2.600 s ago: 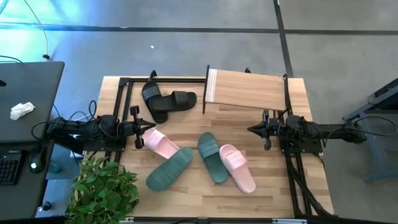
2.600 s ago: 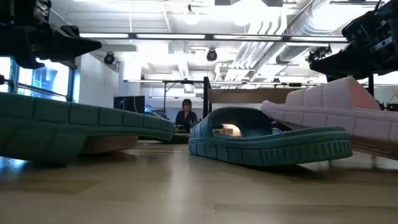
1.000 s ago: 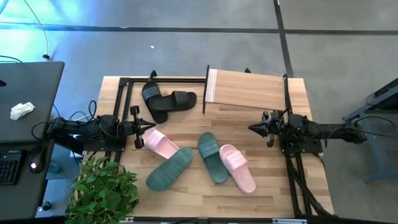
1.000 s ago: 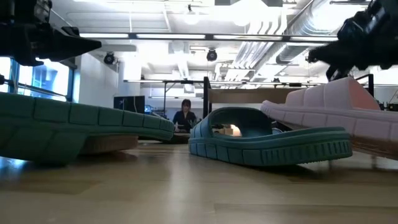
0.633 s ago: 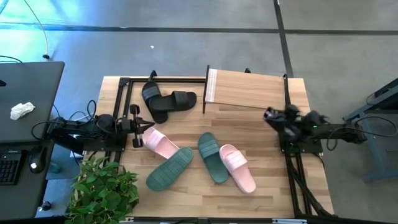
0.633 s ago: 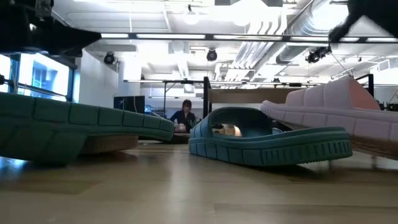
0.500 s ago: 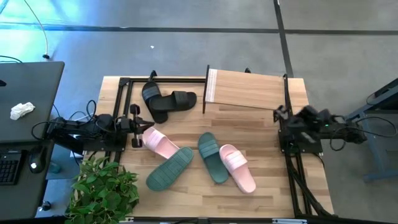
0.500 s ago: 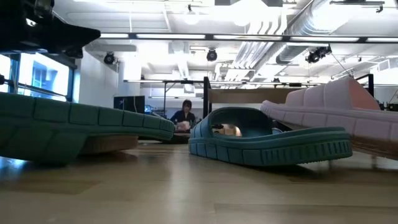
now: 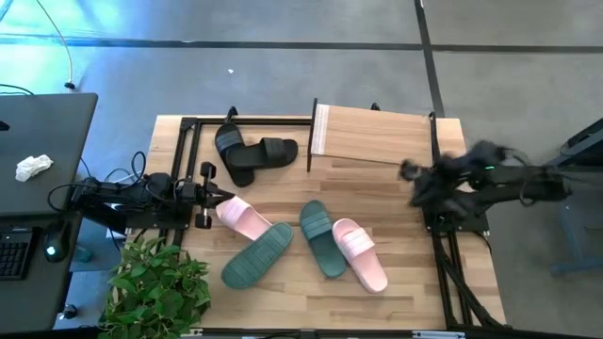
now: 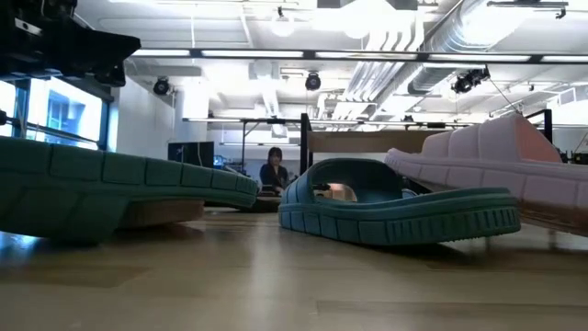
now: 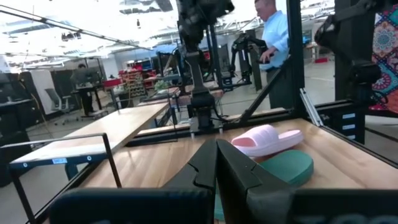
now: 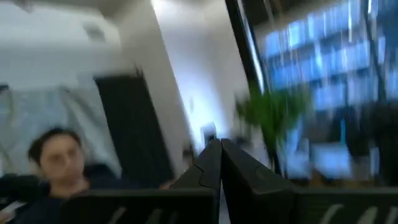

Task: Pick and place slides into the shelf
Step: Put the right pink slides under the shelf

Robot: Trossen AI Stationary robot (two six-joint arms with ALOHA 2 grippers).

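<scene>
On the table, high view: you had six rubber slide sandals lying loose on the light wooden table (image 9: 283, 202), none on the shelf.
Shelf: your small rack with the pale plank top and thin black legs (image 9: 372, 137) stood at the far edge, right of centre.
Black pair: the two black wide-strap slides (image 9: 252, 154) lay overlapped just left of the shelf.
Pink slides: one pale pink slide (image 9: 243, 217) lay just in front of your left gripper (image 9: 215, 196); the other pink slide (image 9: 359, 252) touched a dark teal-green slide (image 9: 322, 237).
Second teal slide: the other teal-green one (image 9: 256, 255) lay sole-up near the front edge.
Right arm: your right gripper (image 9: 408, 170) hung blurred at the table's right edge, beside the shelf's corner.
Low view: a teal slide's strap (image 10: 354, 184) arched mid-frame, with a pink slide (image 10: 501, 161) to its right.
Left wrist view: your left fingers (image 11: 231, 171) were pressed together, holding nothing; a pink slide (image 11: 267, 138) rested against a teal one (image 11: 287, 167) ahead.
Right wrist view: your right fingers (image 12: 211, 163) met at the tips, empty, pointing at the room and a potted plant (image 12: 273, 115).
</scene>
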